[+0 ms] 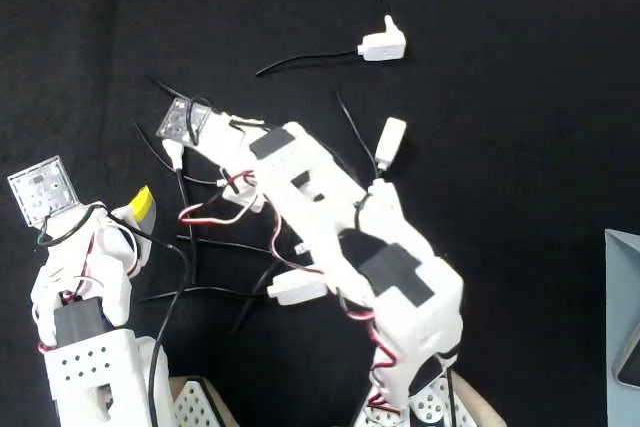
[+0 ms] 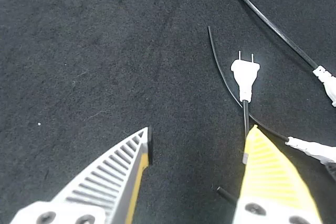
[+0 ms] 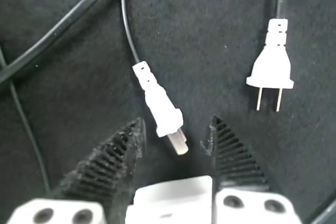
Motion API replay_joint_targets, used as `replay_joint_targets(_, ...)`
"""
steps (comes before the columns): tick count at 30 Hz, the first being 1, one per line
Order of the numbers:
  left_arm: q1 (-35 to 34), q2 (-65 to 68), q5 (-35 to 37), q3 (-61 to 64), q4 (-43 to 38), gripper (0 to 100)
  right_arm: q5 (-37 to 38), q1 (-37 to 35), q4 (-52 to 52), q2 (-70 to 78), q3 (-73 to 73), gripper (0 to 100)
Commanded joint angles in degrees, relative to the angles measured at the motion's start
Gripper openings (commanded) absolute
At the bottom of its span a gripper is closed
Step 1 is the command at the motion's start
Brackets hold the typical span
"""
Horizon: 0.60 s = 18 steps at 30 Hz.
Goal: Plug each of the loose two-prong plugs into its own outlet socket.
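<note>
Lying flat on the black cloth-covered bench (image 1: 520, 147), a white two-prong plug (image 3: 271, 69) on a black cord is the marker for everything else here. Just beside that plug, apart from it and roughly parallel, lies a second white two-prong plug, on its side, on its own thin black cord, its prongs turned the same way as the first plug's. The right claw (image 3: 177, 124), with two black ribbed fingers, is spread wide to either side of that second plug's end with a gap on each side, and the first plug lies outside one finger. The left claw (image 2: 200, 128), one finger white and one yellow, gapes wider and holds nothing. Beyond its tips sits a plug (image 2: 245, 74), probably the first one, though that is not certain, with its prongs pointing away and its cord running back to the yellow fingertip. From above, the white right arm (image 1: 330, 217) stretches toward the plugs, and a white block-shaped socket (image 1: 383, 45) on a black cord rests well apart from the plugs, beyond that arm.
</note>
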Motion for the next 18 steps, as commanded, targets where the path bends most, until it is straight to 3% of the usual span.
replay_joint_targets(1,-0.7,-0.6,-0.1,-0.7,-1.3,29,0.5,-0.8,-1.0,1.2,-5.0,19.2)
replay_joint_targets(11,-0.7,-0.6,-0.1,-0.7,-1.2,29,0.6,-3.0,-1.2,8.3,-8.1,17.6)
replay_joint_targets(15,-0.6,-0.6,-0.1,-0.6,-1.2,29,0.6,-2.8,-1.2,9.1,-8.1,3.0)
replay_joint_targets(18,-0.6,-0.6,-0.1,-0.6,-1.2,29,0.5,-1.7,0.2,8.3,-8.3,1.8)
